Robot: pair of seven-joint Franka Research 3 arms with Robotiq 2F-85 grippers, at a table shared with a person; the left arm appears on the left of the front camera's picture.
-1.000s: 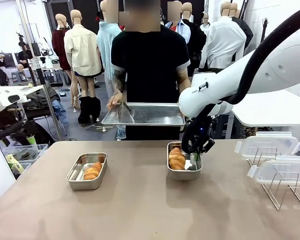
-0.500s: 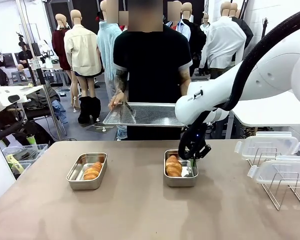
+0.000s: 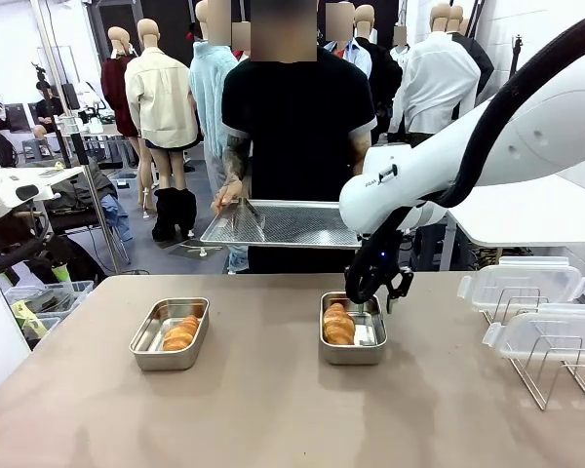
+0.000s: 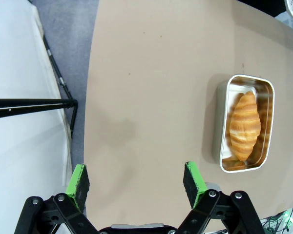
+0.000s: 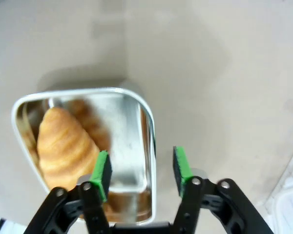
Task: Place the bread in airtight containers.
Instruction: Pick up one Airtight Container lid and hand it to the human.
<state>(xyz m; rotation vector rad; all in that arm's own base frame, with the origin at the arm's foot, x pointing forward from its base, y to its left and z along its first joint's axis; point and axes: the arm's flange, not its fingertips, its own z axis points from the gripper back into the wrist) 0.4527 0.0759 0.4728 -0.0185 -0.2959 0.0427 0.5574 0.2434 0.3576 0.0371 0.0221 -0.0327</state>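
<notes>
On the desk, 2 lidless steel containers each hold 1 roll: left container with left roll, right container with right roll. Right hand hangs over the right container's wall, fingers apart, gripping nothing. Left hand is spread wide over bare desk.
</notes>
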